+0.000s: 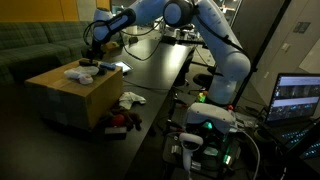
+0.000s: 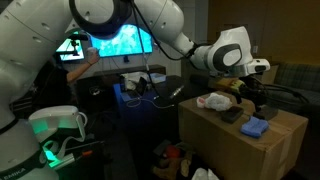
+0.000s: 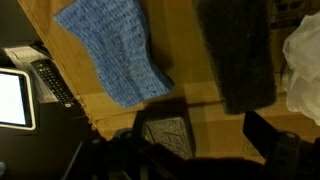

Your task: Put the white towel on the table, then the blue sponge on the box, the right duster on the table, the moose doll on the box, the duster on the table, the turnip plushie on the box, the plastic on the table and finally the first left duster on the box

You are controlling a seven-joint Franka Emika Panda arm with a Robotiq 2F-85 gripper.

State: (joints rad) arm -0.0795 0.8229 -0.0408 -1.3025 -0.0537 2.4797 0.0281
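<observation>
Well, the table [image 1: 165, 60] seems to hold the white towel [image 1: 130, 98] at its near end. The box [image 2: 230, 150] carries the blue sponge [image 2: 255, 127], with the gripper [image 2: 250, 98] hanging open above and to one side of it. Dusters and toys look not yet moved.

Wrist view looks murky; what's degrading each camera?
Wrist view: dim and soft, blue sponge blurred, gripper nearly lost in shadow. In an exterior view, the monitor glares cyan against a dark room. In an exterior view, light catches the arm, the box dimmer.
</observation>
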